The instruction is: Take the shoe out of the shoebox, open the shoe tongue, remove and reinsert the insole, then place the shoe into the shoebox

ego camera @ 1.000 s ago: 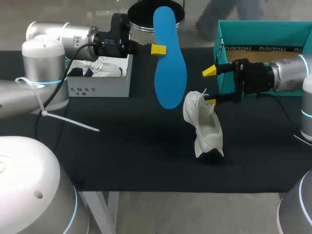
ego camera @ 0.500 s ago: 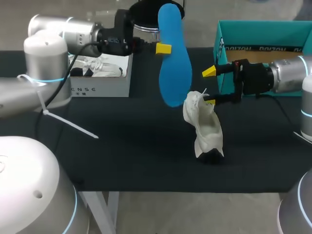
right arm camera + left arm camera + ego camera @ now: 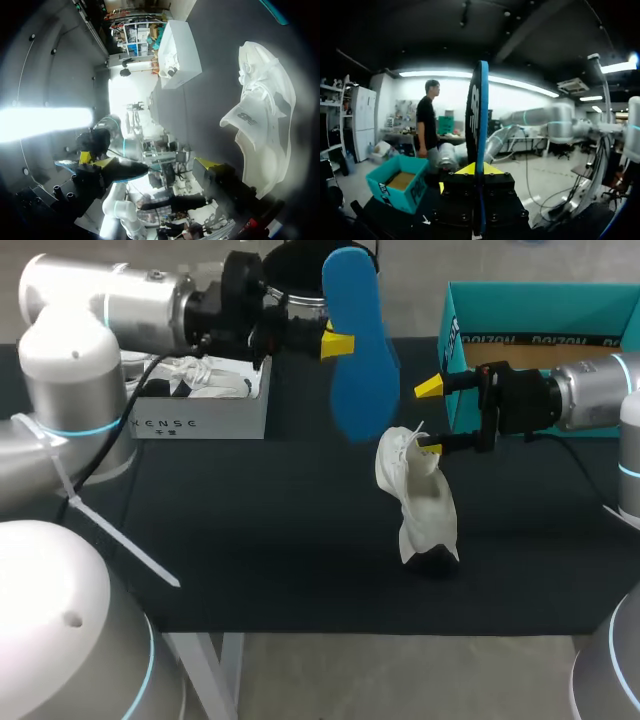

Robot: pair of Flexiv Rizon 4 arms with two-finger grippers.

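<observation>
Above desk centre, left arm held level, left jaws clamped on blue insole, upright. Right jaws spread, lower finger hovering above white shoe standing on dark desk; teal shoebox behind.

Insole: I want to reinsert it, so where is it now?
In the head view, the insole hangs mid-table in the left pincer, its lower end near the top of the shoe.
</observation>
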